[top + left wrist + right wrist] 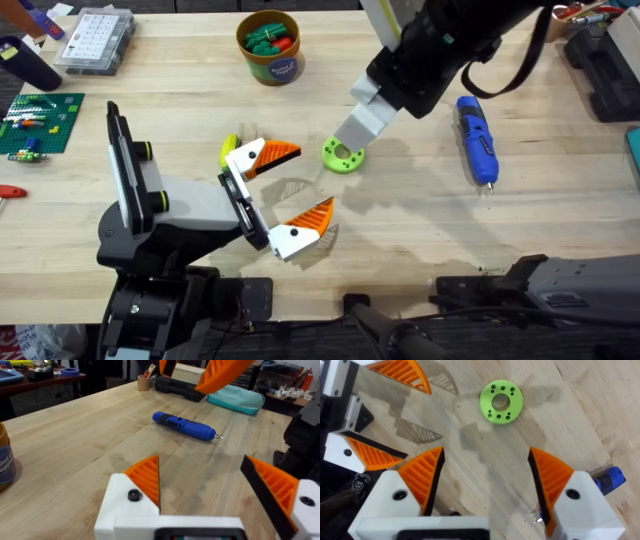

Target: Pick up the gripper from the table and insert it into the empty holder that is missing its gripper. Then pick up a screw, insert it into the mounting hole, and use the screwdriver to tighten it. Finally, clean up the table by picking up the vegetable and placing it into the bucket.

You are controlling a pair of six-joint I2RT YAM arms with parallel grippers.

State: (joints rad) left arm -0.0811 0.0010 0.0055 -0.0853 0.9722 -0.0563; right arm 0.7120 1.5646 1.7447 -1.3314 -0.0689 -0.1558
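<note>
Wood tabletop (560, 215). Left hand (285, 195): fingers apart, holding nothing, well above tabletop centre. Right hand (485, 480): fingers apart, empty, above green ring (343, 155). Bucket (270, 47): far centre, w/ toys inside. Screwdriver (476, 140): lying flat, right side. Vegetable (228, 150): beside left hand's upper finger.

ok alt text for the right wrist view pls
The right gripper hangs open above a wooden table, with a lime-green ring with holes lying beyond its orange pads. The left gripper, also open, sits off to one side, and the blue screwdriver pokes in at the edge.
</note>
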